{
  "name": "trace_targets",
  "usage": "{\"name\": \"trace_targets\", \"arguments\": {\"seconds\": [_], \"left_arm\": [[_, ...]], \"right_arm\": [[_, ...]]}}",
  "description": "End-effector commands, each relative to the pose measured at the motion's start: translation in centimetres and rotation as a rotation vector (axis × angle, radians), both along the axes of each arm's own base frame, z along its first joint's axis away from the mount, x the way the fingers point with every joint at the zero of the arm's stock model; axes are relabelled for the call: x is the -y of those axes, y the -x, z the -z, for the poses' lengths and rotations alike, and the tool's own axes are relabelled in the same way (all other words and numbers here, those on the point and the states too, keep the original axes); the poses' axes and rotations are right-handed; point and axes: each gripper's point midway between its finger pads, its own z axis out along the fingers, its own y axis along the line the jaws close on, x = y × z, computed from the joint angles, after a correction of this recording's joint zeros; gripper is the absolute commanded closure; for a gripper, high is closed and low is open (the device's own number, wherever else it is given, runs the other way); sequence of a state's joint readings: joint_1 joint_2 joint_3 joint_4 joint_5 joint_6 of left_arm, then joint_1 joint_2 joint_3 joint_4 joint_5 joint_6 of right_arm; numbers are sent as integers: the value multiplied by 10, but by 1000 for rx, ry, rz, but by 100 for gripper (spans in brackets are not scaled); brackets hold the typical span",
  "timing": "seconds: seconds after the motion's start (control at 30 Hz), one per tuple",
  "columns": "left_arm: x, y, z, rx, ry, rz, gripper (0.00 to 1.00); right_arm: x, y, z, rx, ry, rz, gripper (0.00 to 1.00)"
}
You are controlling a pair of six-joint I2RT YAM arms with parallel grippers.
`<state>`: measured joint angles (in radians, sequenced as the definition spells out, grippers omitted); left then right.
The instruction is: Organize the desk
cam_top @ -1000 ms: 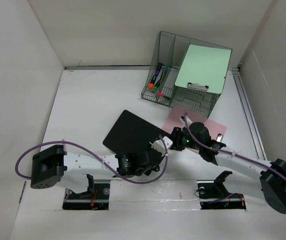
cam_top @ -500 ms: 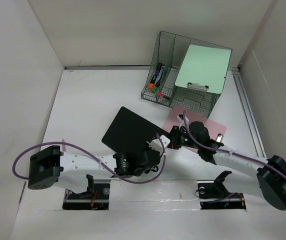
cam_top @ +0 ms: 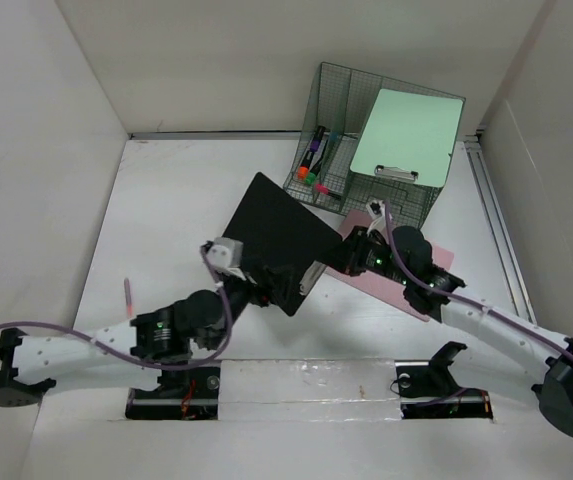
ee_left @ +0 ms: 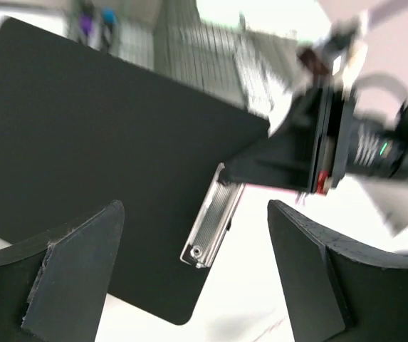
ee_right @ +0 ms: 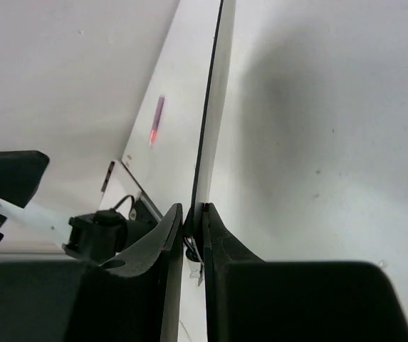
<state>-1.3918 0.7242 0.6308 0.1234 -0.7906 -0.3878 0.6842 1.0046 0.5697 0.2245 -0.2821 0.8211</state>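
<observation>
Right end effector [ee_right: 193, 211] pinches flat black clipboard [cam_top: 281, 240], tilted just before dark green wire-mesh rack [cam_top: 406, 200]; left end effector [ee_left: 193, 214] gapes empty. Next, I reckon: slot it in.

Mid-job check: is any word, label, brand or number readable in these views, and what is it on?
None can be read in any view.
black clipboard: plain face, and no mark shows on its metal clip.
green clipboard: blank.
markers in the wire rack: any labels are too small to read.
pink marker on the desk: too small to read.
</observation>
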Motion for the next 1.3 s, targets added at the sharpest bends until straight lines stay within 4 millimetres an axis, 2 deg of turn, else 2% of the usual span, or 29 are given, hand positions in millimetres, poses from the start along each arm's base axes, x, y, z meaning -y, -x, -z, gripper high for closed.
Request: {"name": "trace_targets", "arguments": {"seconds": [0.0,0.07,0.1,0.17,0.2,0.23,0.33,0.37,0.4,0.43,0.47,0.53,0.6,0.67,0.7,0.77,0.8,0.83,0.97,1.1,1.17,1.23,1.27], "left_arm": [[-37,-10,-24,18,143,-135,22],[-54,-14,-33,21,191,-198,22],[-63,-14,-38,23,225,-217,22],[-78,-18,-40,21,255,-281,22],[-84,-18,-40,20,268,-299,22],[-91,-21,-38,11,285,-341,22],[-97,-22,-32,-7,284,-373,22],[-96,-21,-31,-11,285,-372,22],[-94,-21,-28,-12,279,-367,21],[-90,-20,-26,-12,274,-348,21],[-86,-20,-27,-4,274,-335,21],[-74,-20,-20,0,240,-301,21],[-62,-20,-14,2,190,-284,21],[-51,-20,-7,-1,155,-260,21],[-43,-21,0,-2,116,-254,21],[-29,-19,5,-3,98,-214,20],[-21,-19,13,-1,60,-197,20],[-14,-18,18,-3,41,-168,20],[8,-14,33,-9,19,-102,20],[21,-12,49,-15,-23,-66,20],[25,-12,50,-11,-30,-55,20],[30,-11,58,-11,-57,-39,19],[38,-10,69,-6,-88,-17,18]], "right_arm": [[-10,-13,-68,147,-87,4,100],[-11,-17,-87,189,-105,16,100],[-11,-20,-108,223,-129,24,100],[-6,-25,-129,267,-143,47,100],[-1,-30,-139,296,-141,70,100],[8,-36,-157,323,-147,111,100],[37,-49,-191,390,-156,247,100],[56,-61,-197,403,-156,333,100],[70,-62,-207,424,-172,381,100],[81,-65,-212,431,-183,426,100],[107,-79,-213,428,-181,545,100],[136,-83,-219,425,-217,665,100],[178,-94,-209,393,-231,860,100],[205,-92,-208,386,-289,975,100],[218,-95,-196,370,-290,1027,100],[233,-95,-193,351,-338,1083,100],[237,-99,-183,332,-342,1100,100],[245,-101,-183,326,-370,1125,100],[254,-108,-166,286,-416,1147,100],[241,-120,-151,245,-413,1096,100],[238,-123,-143,221,-418,1081,100],[234,-125,-140,221,-429,1065,100],[229,-128,-131,205,-416,1043,100]]}}
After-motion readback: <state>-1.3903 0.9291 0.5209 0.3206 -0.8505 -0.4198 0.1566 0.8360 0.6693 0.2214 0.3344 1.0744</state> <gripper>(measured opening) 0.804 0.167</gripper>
